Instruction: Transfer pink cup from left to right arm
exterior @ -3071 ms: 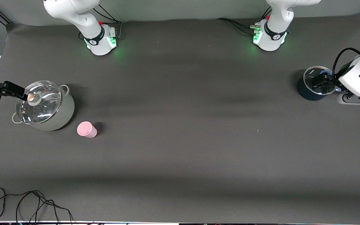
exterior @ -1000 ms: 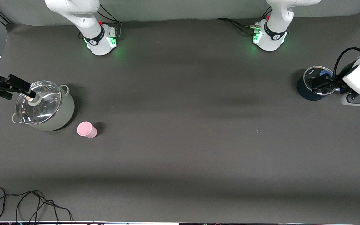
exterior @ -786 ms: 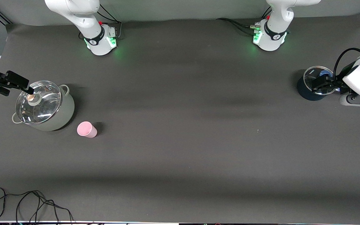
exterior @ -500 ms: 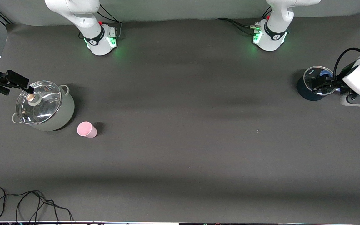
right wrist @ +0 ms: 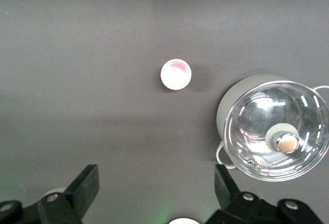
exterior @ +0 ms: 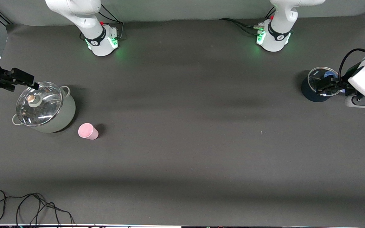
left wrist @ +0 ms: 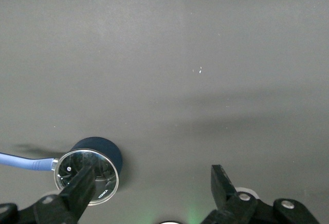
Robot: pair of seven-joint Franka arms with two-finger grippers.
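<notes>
Since the frame three seconds back, when its tip showed over the lid's knob, well above it, the right gripper (exterior: 33, 83) has drawn away toward one o'clock in the front view. It now hangs over the rim of the glass lid (exterior: 40, 103). The knob (exterior: 32, 98) is uncovered, and the lid sits on the grey pot (exterior: 62, 117) as before. In the right wrist view this gripper's fingers (right wrist: 86, 183) are spread wide, with only bare table (exterior: 182, 152) between them.

The pink cup (exterior: 87, 131) has not moved. It stands upright, mouth up, on the table toward the right arm's end. It is at about four o'clock from the grey pot in the front view, just beside that pot but not touching it, and nearer to the front camera. Neither gripper touches it.

At the left arm's end of the table, the left gripper (exterior: 322, 86) hovers over the small dark blue pot (exterior: 309, 91) and its glass cover (left wrist: 86, 175). It has slid only slightly toward five o'clock since the earliest frame. Its fingers (left wrist: 222, 182) stand spread apart and hold nothing. A blue handle (left wrist: 23, 161) juts from this pot.

A loose black cable (exterior: 27, 205) lies unchanged near the front edge of the table, at the right arm's end.
</notes>
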